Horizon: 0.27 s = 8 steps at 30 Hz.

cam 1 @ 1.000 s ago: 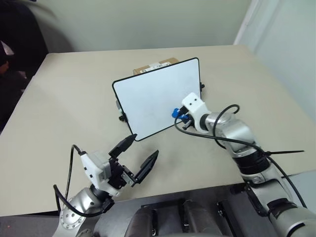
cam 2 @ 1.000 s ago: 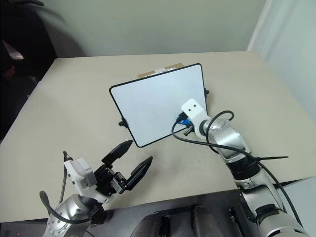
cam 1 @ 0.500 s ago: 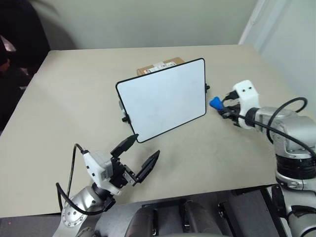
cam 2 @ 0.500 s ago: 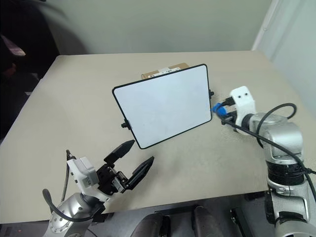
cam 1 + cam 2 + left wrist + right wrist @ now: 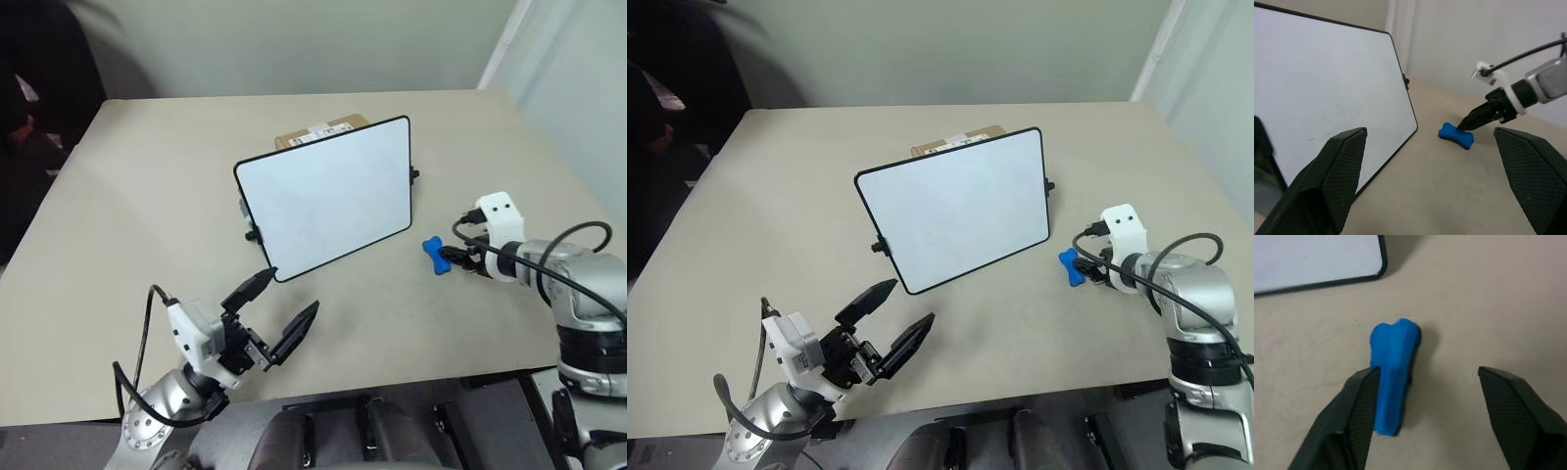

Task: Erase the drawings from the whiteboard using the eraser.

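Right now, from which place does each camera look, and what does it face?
Left eye view and right eye view: on the head, looking down over the table at the whiteboard, the cardboard box, the left gripper and the right gripper.
Left wrist view: past its own open fingers toward the whiteboard, the eraser and the right gripper.
Right wrist view: down at the eraser lying on the table beside one open finger, with the whiteboard's corner behind.
Shared by all: whiteboard and eraser.

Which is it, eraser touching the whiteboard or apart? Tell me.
Apart. The left wrist view shows bare table between the eraser and the whiteboard frame; the left eye view also shows the eraser lying off the board's right lower corner.
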{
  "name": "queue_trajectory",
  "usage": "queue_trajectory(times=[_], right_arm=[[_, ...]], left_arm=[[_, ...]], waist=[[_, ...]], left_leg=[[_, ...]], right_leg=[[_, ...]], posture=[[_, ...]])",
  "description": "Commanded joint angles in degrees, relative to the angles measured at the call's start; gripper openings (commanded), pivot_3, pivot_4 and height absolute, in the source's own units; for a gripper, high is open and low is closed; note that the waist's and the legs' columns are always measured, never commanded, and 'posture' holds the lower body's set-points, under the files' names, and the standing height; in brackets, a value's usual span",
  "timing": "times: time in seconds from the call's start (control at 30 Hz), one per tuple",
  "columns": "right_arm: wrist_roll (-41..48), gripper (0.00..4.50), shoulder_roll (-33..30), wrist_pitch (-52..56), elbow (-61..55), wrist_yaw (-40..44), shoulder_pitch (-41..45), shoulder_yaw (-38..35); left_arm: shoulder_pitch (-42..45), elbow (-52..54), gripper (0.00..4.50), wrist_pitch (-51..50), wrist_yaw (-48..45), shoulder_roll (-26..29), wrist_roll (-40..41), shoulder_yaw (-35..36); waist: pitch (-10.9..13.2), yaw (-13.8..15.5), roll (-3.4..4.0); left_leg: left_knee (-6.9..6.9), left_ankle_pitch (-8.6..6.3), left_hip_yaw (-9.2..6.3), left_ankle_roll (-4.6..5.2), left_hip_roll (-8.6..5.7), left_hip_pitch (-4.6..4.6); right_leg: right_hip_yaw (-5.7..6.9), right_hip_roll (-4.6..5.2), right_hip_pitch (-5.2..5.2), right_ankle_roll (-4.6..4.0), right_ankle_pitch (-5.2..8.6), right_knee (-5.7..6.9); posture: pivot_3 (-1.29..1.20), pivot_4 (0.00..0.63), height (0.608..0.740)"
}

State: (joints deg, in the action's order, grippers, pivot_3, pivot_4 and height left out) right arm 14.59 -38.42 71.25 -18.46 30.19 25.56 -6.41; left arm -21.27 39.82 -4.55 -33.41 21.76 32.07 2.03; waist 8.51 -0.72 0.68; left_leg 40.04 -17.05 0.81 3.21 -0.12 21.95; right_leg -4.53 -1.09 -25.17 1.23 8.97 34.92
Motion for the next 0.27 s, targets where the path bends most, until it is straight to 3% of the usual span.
queue_trajectory(times=[0.03, 0.17, 0.27], right_arm=[[2.54, 3.16, -0.18, -12.95, -9.20, 3.93, -7.09, -5.14], [7.61, 3.16, 6.23, -30.00, -17.56, 8.43, -17.38, -9.57], [11.45, 3.16, 8.99, -34.66, -19.15, 11.59, -21.68, -8.80]], left_arm=[[0.00, 1.45, 4.50, 0.32, -0.72, 0.32, 0.51, -0.24], [-0.26, 2.24, 4.50, 0.31, -0.10, 0.26, -0.04, -0.22], [-0.35, 2.72, 4.50, 0.14, 0.08, 0.50, 0.84, 0.88]], waist=[[0.00, 0.05, 0.00], [0.00, -0.15, 0.00], [0.00, -0.31, 0.00]], left_leg=[[0.00, -0.01, 0.00, -0.01, -0.01, 0.00], [0.01, -0.09, 0.01, -0.07, -0.05, 0.00], [0.01, -0.11, 0.01, -0.10, -0.04, -0.04]], right_leg=[[0.00, 0.01, 0.15, 0.00, 0.01, 0.00], [-0.01, 0.03, 0.16, 0.00, 0.09, -0.02], [-0.01, 0.02, 0.16, -0.02, 0.10, 0.01]], posture=[[0.00, 0.150, 0.740], [0.00, 0.150, 0.740], [0.00, 0.150, 0.740]])
